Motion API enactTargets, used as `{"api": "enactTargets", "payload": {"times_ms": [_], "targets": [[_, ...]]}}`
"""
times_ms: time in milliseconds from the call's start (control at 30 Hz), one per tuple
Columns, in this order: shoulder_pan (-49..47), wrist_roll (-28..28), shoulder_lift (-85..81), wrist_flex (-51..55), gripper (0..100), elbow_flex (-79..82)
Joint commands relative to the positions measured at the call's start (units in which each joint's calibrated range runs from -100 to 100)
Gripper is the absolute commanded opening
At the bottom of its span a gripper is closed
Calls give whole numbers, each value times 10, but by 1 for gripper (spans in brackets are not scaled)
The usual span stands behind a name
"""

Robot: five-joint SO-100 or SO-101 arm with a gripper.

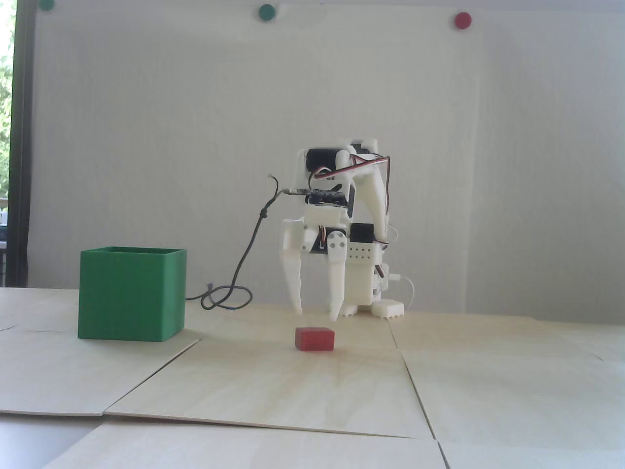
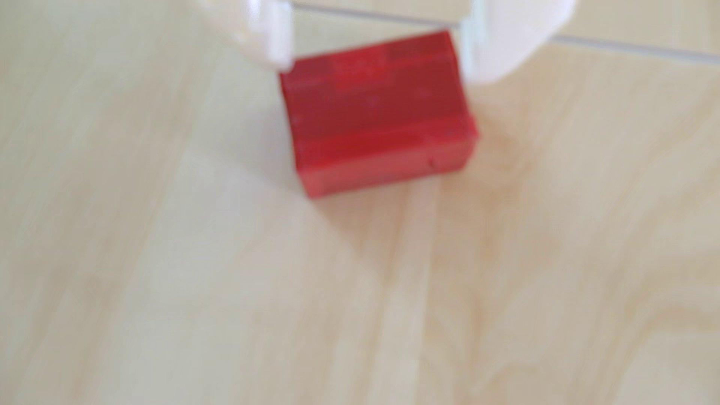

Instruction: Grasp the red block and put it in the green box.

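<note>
Here, left to right in the fixed view:
Green box (image 1: 132, 294): upright on the pale wooden surface (image 1: 293, 386) at the left, open top upward, well apart from the block.
Cable (image 1: 244, 264): dark, drooping from the arm to a loose coil on the surface just right of the box.
Tool (image 1: 317, 314): white, pointing down, its two fingers spread apart and holding nothing; the tips hang just above the block, not touching it.
Red block (image 1: 314, 338): flat on the surface, right of the box, under the tool; long axis runs left-right across this view, broad face up.
Arm (image 1: 361, 215): white, folded over behind the tool.
Wrist view: blurred; red block (image 2: 376, 113) lies between the two white fingertips (image 2: 278, 43) at the top edge, long axis spanning the gap, slightly skewed.
</note>
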Motion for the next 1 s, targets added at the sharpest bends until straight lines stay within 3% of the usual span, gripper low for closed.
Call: {"api": "enactTargets", "payload": {"times_ms": [0,267,767,967], "targets": [[-11,1,17,-9,15,-74],[-11,-16,67,43,15,-182],[-18,-16,66,50,16,-181],[-16,-16,66,51,26,-181]]}}
